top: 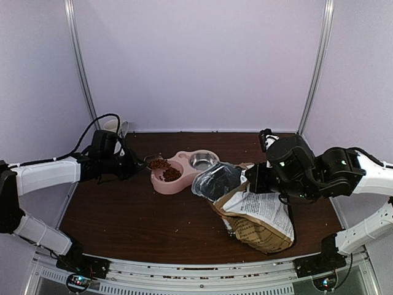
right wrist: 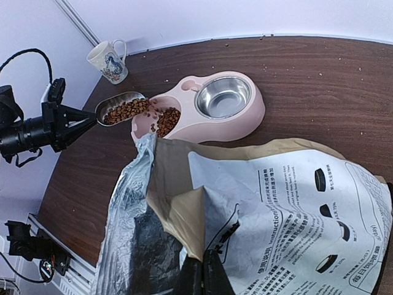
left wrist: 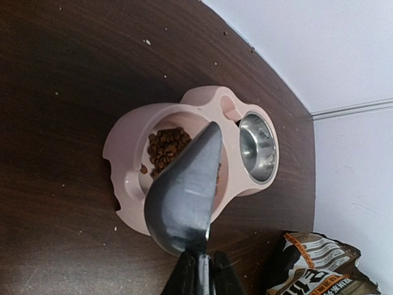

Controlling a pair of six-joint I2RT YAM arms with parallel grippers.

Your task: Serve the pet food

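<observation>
Pet food (right wrist: pixel 164 120) lies heaped in the left compartment of the pink double bowl (right wrist: pixel 245 123). More kibble fills a metal scoop (right wrist: pixel 123 110) whose tip reaches over that compartment's rim. My left gripper (left wrist: pixel 202 270) is shut on the scoop's handle; the left wrist view shows the scoop's underside (left wrist: pixel 184 196) above the kibble (left wrist: pixel 167 147). The open tan paper bag (right wrist: pixel 276 209) lies right of the bowl, with my right gripper (right wrist: pixel 206 273) shut on a fold of its upper edge. From above, the scoop (top: pixel 156 163) meets the bowl (top: pixel 178 158) and the bag (top: pixel 258 215) sits beside it.
The bowl's right compartment holds an empty steel dish (right wrist: pixel 224 97). A white printed mug (right wrist: pixel 107 61) stands at the table's far left corner by the wall. Crumbs are scattered over the dark wooden tabletop. White walls enclose the back and sides.
</observation>
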